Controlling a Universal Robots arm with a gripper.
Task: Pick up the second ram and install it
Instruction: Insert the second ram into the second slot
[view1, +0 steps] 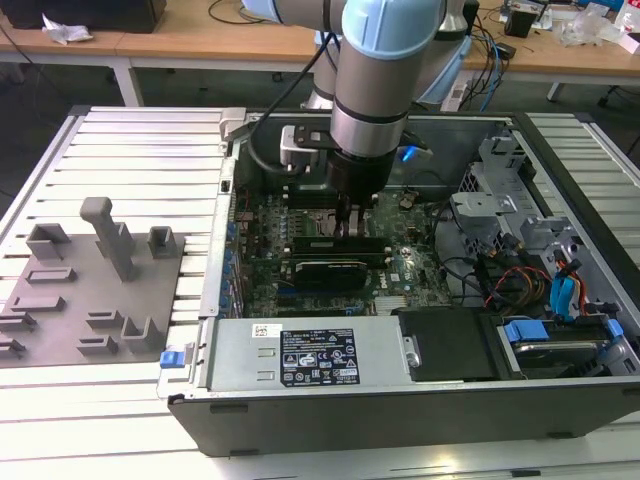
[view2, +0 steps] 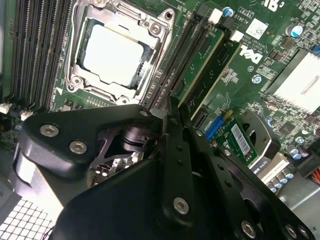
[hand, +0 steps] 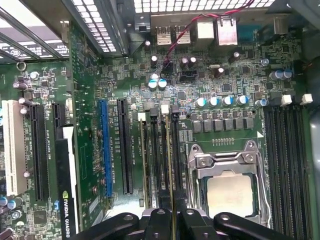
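Item: 1 arm (view1: 385, 70) with gripper (view1: 350, 222), recorded inside an open computer case (view1: 400, 400) lying on its side. Pose: the arm stood nearly vertical over the motherboard (hand: 90, 100), wrist pointing straight down and gripper lowered to board level, probably so that any push would run in line with the memory slots' depth and not sideways. Fingers: in the first wrist view the gripper (hand: 173, 216) had its 2 fingers drawn close together on a thin green edge, judged to be the second ram (hand: 173, 200) seen edge-on, so the fingers were taken as clamped on the stick rather than released. Location of the second ram: upright in the bank of slots just beside the CPU socket (hand: 227, 185), on the side facing the expansion slots. In the second wrist view the gripper (view2: 169, 102) met 1 end of a green stick (view2: 202, 62) running along the slots next to the CPU socket (view2: 112, 52), with another green stick alongside it. Whether the stick was fully seated could not be told. Also present: 1 grey fixture tray (view1: 90, 290), well apart at the exterior view's left, with no stick visible in it.
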